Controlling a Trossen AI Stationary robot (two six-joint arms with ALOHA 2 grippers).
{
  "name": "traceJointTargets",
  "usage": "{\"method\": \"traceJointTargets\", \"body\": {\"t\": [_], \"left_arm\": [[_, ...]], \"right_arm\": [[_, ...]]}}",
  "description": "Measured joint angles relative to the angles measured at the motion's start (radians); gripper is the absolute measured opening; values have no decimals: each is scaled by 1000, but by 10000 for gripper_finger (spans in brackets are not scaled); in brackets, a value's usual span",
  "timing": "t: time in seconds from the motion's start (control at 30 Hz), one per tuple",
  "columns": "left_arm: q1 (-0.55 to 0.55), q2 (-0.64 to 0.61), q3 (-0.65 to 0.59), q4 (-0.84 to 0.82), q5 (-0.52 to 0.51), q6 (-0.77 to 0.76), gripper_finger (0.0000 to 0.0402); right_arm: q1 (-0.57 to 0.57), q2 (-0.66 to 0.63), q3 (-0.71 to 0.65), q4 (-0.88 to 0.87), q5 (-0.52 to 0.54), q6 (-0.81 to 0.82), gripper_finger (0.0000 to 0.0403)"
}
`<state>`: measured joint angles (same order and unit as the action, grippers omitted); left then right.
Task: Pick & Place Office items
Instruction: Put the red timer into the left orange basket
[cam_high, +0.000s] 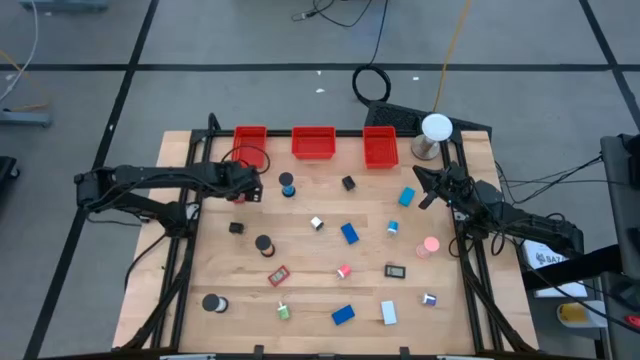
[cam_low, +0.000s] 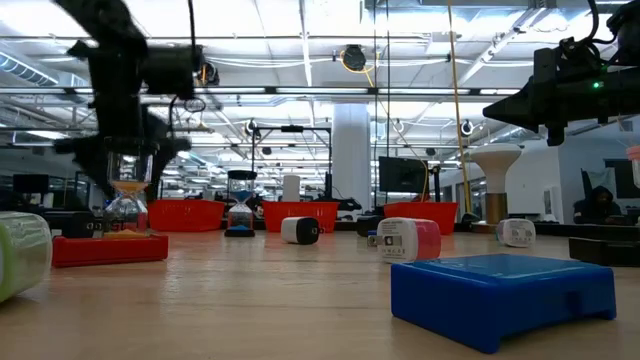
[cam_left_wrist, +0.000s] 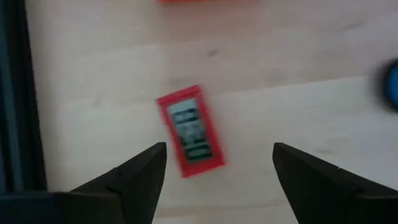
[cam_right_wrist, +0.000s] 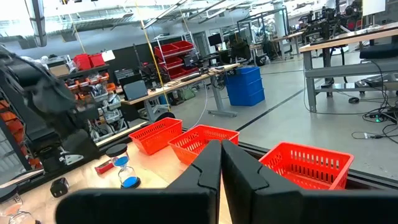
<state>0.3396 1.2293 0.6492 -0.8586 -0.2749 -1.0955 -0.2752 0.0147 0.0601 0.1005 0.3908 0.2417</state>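
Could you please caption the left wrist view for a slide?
Open left gripper hovers above a red-framed rectangular item lying on the wooden table.

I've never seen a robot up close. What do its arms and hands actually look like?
Both arms are dark, nearly black, slim and jointed, with thin cables alongside. Each ends in a two-fingered hand: the left hand has two black wedge-shaped fingers, and the right hand has matching dark tapered fingers. Small white markings are visible on the arms.

Three red bins (cam_right_wrist: 205, 142) beyond closed dark fingers (cam_right_wrist: 214, 171), blue-sand hourglass (cam_right_wrist: 124, 169) on the wooden table (cam_right_wrist: 149, 174).
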Motion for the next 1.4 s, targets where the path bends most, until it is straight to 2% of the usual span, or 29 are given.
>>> {"method": "traceJointTargets", "body": {"t": [0.13,0.3,0.53,0.67,0.9,1.1,1.4], "left_arm": [[51,0,-106,114,-3,-23,285],[89,2,-175,246,15,14,284],[111,0,-190,311,0,82,277],[111,0,-190,312,-3,149,236],[94,0,-190,311,13,268,131],[80,-35,-187,301,12,304,56],[126,-222,-168,267,35,344,57]], "right_arm": [[0,0,0,0,0,0,4],[0,0,0,0,0,0,4],[0,0,0,0,0,0,4],[0,0,0,0,0,0,4],[0,0,0,0,0,0,4],[0,0,0,0,0,0,4],[0,0,0,0,0,0,4]]}}
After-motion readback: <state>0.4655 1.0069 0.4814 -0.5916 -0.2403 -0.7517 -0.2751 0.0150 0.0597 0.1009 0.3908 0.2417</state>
